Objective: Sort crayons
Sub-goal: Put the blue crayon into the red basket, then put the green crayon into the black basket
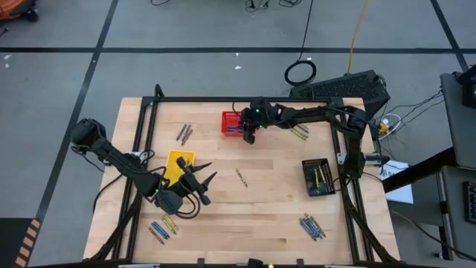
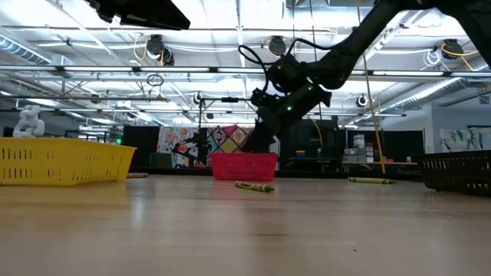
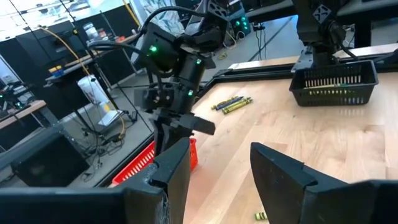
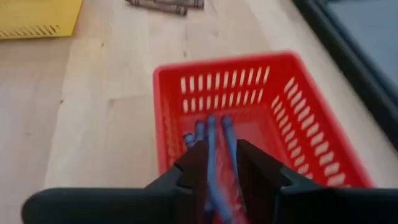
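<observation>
Right gripper [image 1: 249, 137] hangs over the red basket [image 1: 232, 123] at the far side of the table [image 1: 275, 186], fingers pointing down into it. In the right wrist view its 2 fingers [image 4: 194, 167] stand a narrow gap apart with a blue crayon [image 4: 212, 155] running between them; whether the pads actually press on it cannot be told. 2 more blue crayons [image 4: 227, 138] lie in the basket just beside that one. Left gripper [image 1: 199, 186] hovers near the yellow basket [image 1: 178, 165] on the table's left side, jaws spread wide, nothing between them. Remaining crayons are scattered in small groups: 3 brown/grey sticks [image 1: 184, 132] left of the red basket, a yellow-green and dark cluster [image 1: 300, 132] on its right under the right arm, 1 single stick [image 1: 242, 177] near the table's middle, a blue and yellow-green bunch [image 1: 162, 228] at the near left, another bunch [image 1: 312, 226] at the near right. The black basket [image 1: 318, 177] on the right side holds a few yellow-green crayons [image 1: 320, 176]. Low view shows a yellow-green crayon [image 2: 254, 186] lying flat on the table in front of the red basket.
</observation>
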